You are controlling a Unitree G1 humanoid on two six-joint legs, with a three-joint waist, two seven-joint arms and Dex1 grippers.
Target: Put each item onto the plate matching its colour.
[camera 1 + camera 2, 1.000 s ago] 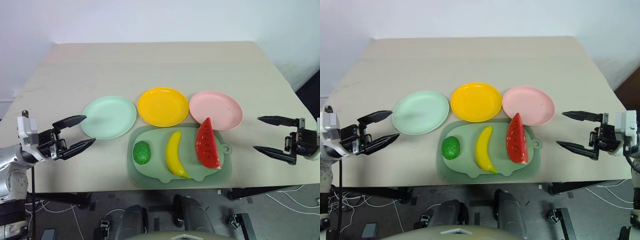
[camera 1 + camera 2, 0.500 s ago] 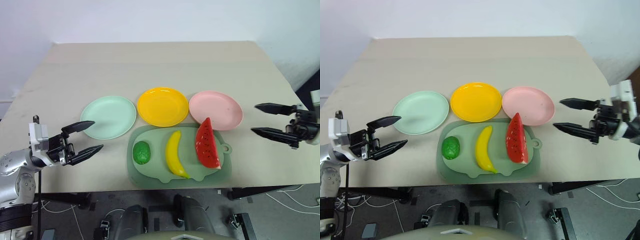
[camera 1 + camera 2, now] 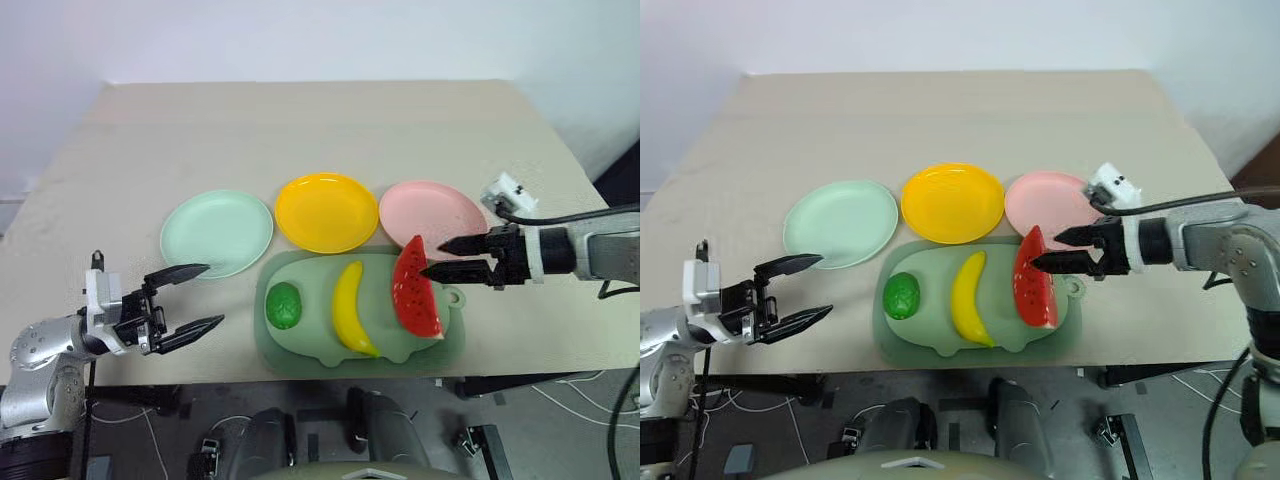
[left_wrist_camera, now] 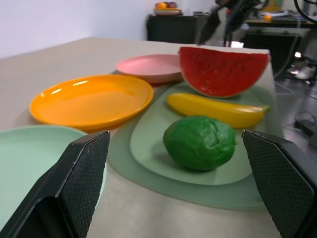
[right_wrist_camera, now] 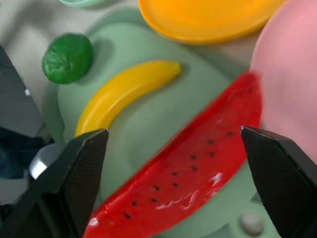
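Note:
On a sage-green cutting board (image 3: 310, 345) lie a red watermelon wedge (image 3: 415, 292), a yellow banana (image 3: 350, 310) and a small green fruit (image 3: 284, 304). Behind the board stand a mint plate (image 3: 217, 232), a yellow plate (image 3: 325, 212) and a pink plate (image 3: 430, 212), all bare. My right gripper (image 3: 433, 257) is open, its tips over the wedge's upper end, and the watermelon (image 5: 188, 173) lies between its fingers in the right wrist view. My left gripper (image 3: 213, 294) stands open near the table's front left, facing the green fruit (image 4: 199, 142) from a distance.
The beige table (image 3: 300, 130) stretches bare behind the plates. The board's handle hole (image 3: 452, 297) sits just right of the wedge, under my right arm. The table's front edge runs close below the board.
My right gripper swung in from the table's right edge to the watermelon's upper end and rolled over. The left gripper drifted down and right toward the board. Both stayed open.

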